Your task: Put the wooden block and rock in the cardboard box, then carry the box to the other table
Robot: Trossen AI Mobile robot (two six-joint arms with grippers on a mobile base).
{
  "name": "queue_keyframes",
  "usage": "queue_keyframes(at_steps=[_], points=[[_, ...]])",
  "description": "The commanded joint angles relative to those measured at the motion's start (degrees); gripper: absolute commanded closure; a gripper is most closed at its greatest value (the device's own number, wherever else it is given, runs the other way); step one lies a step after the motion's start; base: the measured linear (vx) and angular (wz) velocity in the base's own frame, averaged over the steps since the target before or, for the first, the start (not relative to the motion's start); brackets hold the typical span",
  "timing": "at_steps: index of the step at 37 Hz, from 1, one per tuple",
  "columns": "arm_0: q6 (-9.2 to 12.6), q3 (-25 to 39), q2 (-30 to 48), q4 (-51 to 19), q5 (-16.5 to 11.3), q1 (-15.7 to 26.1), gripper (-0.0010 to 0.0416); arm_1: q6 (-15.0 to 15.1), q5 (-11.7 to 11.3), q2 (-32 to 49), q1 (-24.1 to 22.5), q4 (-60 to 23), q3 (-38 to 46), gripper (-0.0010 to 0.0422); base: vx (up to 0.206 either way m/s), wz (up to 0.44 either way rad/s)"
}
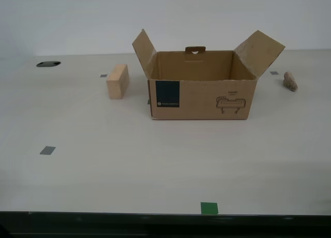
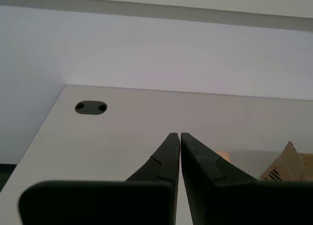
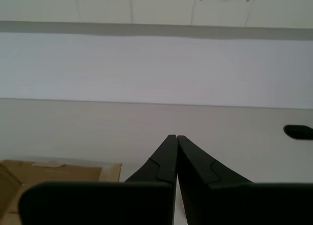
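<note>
As flaps splay open, cardboard box (image 1: 201, 90) shows blue label w/ line drawing.

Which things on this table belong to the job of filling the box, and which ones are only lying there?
Belong to the job:
- wooden block, on the exterior view's left of the box
- rock, on its right
- cardboard box, open, nothing visible inside

Only lying there:
- grey tape squares
- green tape mark
- dark cable hole in the table
</note>
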Motion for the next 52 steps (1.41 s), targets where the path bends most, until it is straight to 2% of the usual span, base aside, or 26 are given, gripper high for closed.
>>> queue_keyframes(at_steps=[1,5,16,27,34,38,43,52], points=[[0.4,2.7,0.0,-4.2,0.0,0.1,0.0406,-1.2,1.5,0.7,0.0,-3.6,2.3,0.0413,0.0,0.0],[0.5,5.5,0.0,-9.4,0.0,0.0,0.0406,-1.5,2.6,2.4,-0.6,-7.6,5.2,0.0413,0.0,0.0],[0.5,12.2,0.0,-21.4,0.0,0.0,0.0406,-1.6,2.8,9.6,-3.8,-18.1,14.3,0.0413,0.0,0.0],[0.4,16.4,0.1,-31.8,0.0,0.0,0.0406,-2.7,2.8,17.0,-11.2,-19.3,19.9,0.0413,0.0,0.0],[0.4,18.0,0.4,-35.8,0.0,0.0,0.0406,-5.9,2.8,22.6,-16.5,-19.6,22.6,0.0413,0.0,0.0],[0.2,18.5,0.4,-37.2,0.0,0.0,0.0406,-5.9,2.8,26.4,-18.8,-21.2,25.1,0.0412,0.0,0.0],[0.1,18.6,0.4,-38.1,0.0,0.0,0.0406,-5.9,2.8,31.4,-19.6,-22.8,28.7,0.0412,0.0,0.0],[-1.4,19.1,3.7,-41.2,0.0,0.0,0.0406,-5.7,2.8,37.1,-19.6,-23.5,32.9,0.0412,0.0,0.0]])
